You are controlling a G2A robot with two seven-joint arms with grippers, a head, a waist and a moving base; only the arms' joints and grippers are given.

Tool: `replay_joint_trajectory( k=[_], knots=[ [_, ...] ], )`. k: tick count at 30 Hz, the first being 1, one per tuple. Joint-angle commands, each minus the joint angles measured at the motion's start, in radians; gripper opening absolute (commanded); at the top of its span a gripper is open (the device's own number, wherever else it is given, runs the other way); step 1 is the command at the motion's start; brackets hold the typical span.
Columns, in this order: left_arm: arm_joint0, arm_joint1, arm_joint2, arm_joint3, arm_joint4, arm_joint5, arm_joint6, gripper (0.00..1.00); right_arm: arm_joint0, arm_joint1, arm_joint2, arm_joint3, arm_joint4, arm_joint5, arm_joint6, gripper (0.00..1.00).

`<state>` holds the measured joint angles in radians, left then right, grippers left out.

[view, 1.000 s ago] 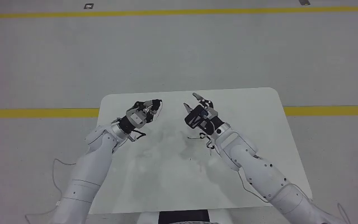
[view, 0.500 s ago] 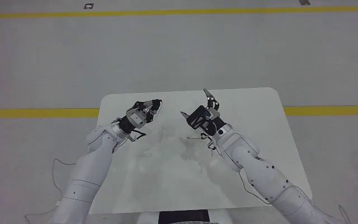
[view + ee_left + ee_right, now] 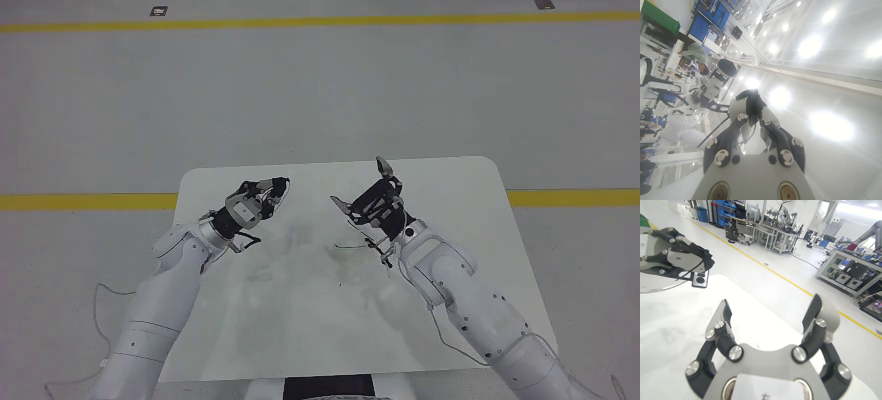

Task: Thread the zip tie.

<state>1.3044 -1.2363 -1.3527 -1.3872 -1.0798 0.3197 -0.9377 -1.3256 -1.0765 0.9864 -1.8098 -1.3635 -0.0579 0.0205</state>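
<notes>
On the white rounded-corner table [image 3: 450, 290], seen from the top view, the left gripper [image 3: 275, 187] hangs at about 11 o'clock from the table's middle. The right gripper [image 3: 358, 182] is near 12 o'clock, just off to the left one's 3 o'clock and not touching it. Over the last second the left arm has not stirred. The right wrist has rolled and its fingers have spread from a narrower set to a wide gape, while the gap between the two grippers is much the same. In the right wrist view the right gripper [image 3: 770, 300] holds nothing between its ribbed pads [image 3: 811, 309]. Across from it the left gripper [image 3: 709, 258] is pinched closed on the thin black plastic zip tie [image 3: 691, 270], whose strap curves back along the fingers. The left wrist view shows the same closed left gripper [image 3: 753, 98] with a slim black length of the zip tie [image 3: 713, 132] trailing away from it. Whether the tail has entered the head is too small to tell. The opening suggests that the right arm is readying to take the free end, so the threading itself looks yet to come.
</notes>
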Motion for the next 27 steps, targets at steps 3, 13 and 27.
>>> replay_joint_trajectory(
  k=[3, 13, 27],
  knots=[
    [0.0, 0.0, 0.0, 0.0, 0.0, 0.0, 0.0, 0.0, -0.029, 0.0, 0.047, -0.011, 0.082, -0.023, -0.065, 1.0],
    [0.005, 0.0, 0.016, -0.032, -0.001, -0.003, 0.017, 0.0, -0.069, -0.002, 0.104, -0.016, 0.145, -0.011, -0.123, 1.0],
    [0.005, 0.02, 0.073, -0.075, -0.022, 0.02, -0.176, 0.0, -0.069, -0.002, 0.104, -0.016, 0.145, -0.011, -0.123, 1.0]
  ],
)
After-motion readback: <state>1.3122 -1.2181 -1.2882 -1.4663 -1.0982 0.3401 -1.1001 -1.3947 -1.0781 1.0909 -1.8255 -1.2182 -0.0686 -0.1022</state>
